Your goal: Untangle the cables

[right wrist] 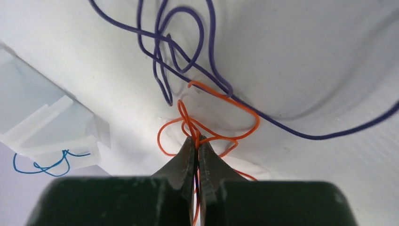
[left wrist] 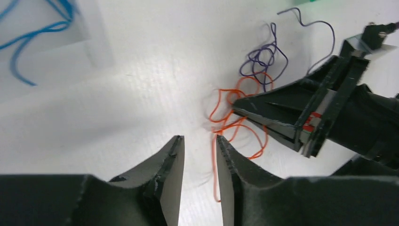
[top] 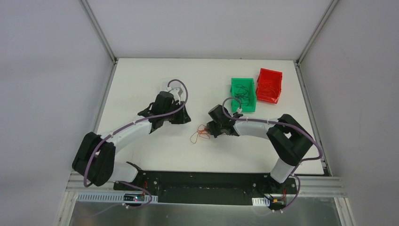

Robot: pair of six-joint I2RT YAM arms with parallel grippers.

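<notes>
Orange cable, looped on the white table and tangled with a purple cable, pinched in the clenched right gripper; left gripper just beside, fingers parted, grasping nothing (green bin and red bin side by side, far right).

A white table fills mid-frame, pale grey walls surrounding it, metal posts in the upper corners, an aluminium rail along the bottom.

One green bin; one red bin; one orange cable; one purple cable.
</notes>
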